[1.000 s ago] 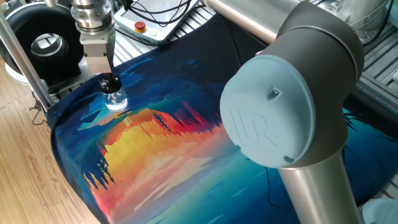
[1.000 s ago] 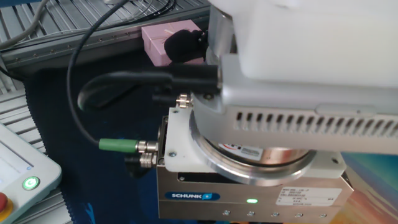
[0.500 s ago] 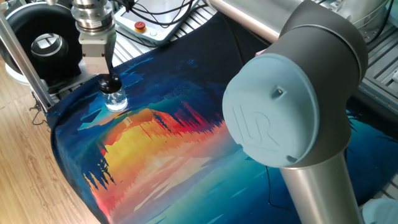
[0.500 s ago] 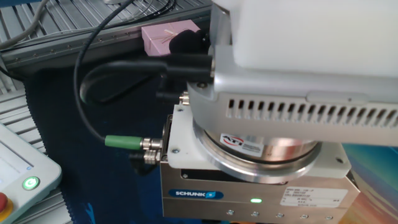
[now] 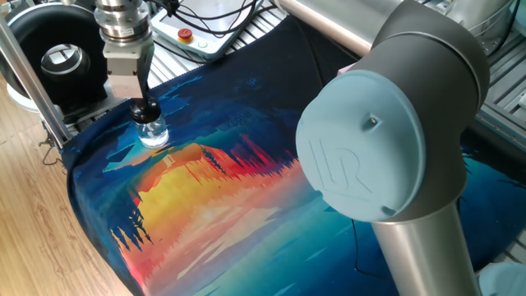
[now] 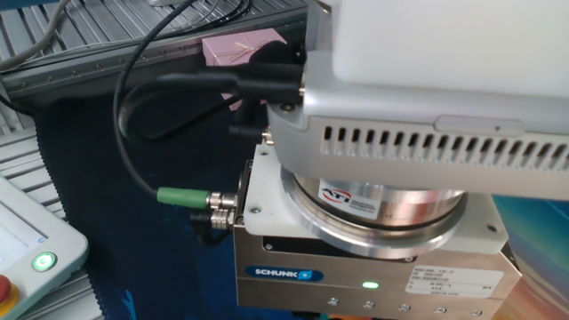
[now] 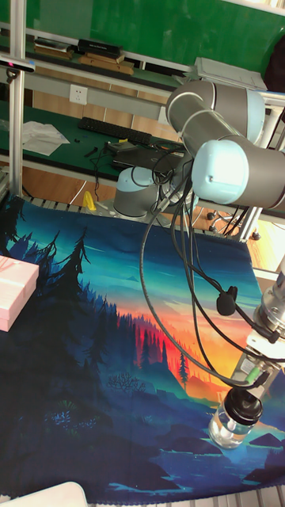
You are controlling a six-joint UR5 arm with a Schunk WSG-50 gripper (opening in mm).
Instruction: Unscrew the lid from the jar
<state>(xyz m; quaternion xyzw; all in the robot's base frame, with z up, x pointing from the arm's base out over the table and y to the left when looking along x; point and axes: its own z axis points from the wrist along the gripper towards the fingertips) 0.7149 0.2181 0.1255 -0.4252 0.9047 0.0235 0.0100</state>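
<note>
Turning a little further at the wrist since a second ago, green plug (image 6: pixel 182 195) swinging higher across the other fixed view, with the gripper (image 5: pixel 145 108) remaining clamped on the lid (image 5: pixel 145 110). Seeming mid-unscrew: lid still sitting on the jar (image 5: pixel 153 134), upright near the printed cloth (image 5: pixel 214 189)'s edge by the wooden floor (image 5: pixel 37 222), lifting away apparently still remaining. Sharing the cloth with a pink box (image 7: pixel 13 291) at the far edge, beside a black ring device (image 5: pixel 57 62), green shelving (image 7: pixel 95 67) standing behind.
</note>
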